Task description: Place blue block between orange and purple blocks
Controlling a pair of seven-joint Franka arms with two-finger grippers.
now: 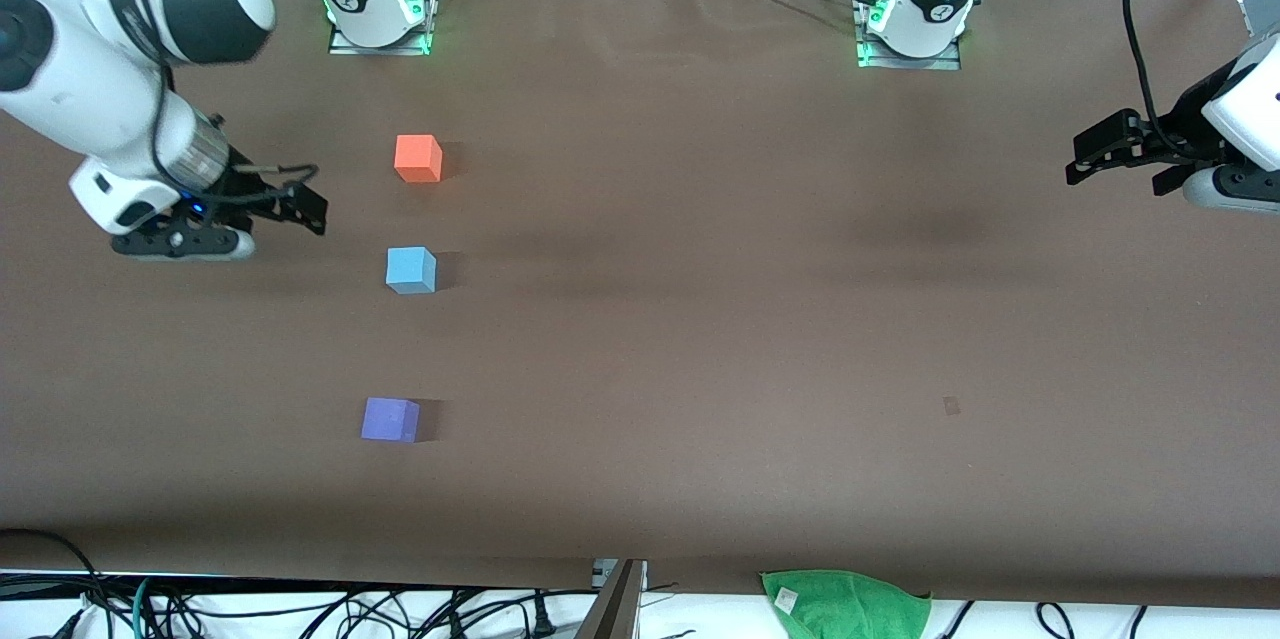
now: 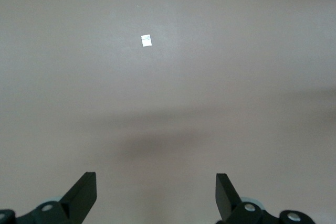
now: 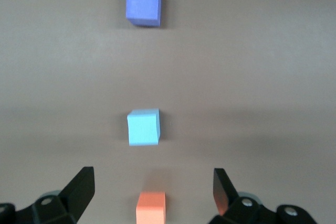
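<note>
The blue block [image 1: 411, 270] is seen on the brown table [image 1: 700, 319] between the orange block [image 1: 418, 159] and the purple block [image 1: 390, 419], all apart, beside the released, empty right gripper [image 1: 300, 204]. The left gripper [image 1: 1085, 159], spread open, waits at its own end; its arm is cut off. A green cloth [image 1: 845, 604] is cropped.

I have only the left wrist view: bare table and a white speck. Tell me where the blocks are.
Observer: The blue block sits on the table between the orange block and the purple block, touching neither.
Operator: Report the right pincer.
Observer: The right pincer is open, empty, toward the right arm's end, beside the orange and blue blocks.
Operator: Give me my pincer's position.
Observer: The left pincer is open at the left arm's end, waiting.
</note>
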